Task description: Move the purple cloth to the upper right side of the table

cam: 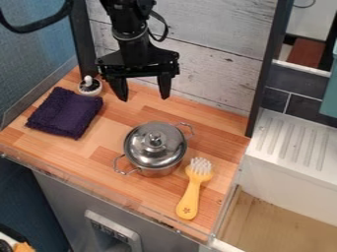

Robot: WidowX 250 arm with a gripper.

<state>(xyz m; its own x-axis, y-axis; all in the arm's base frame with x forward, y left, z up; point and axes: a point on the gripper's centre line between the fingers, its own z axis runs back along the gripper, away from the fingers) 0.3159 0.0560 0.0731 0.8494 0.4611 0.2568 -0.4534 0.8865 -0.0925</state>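
While hovering, held the hand (143, 98) wide open, empty. Had yet to move the purple cloth (64, 112) off the left.

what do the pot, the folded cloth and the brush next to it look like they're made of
The lidded pot looks like polished metal, probably stainless steel, given its mirror-like reflections. The folded purple cloth seems to be textured, matte fabric, perhaps terry, judging by its nubby surface. The brush has a smooth yellow handle, likely plastic though painted wood is possible, with pale bristles.
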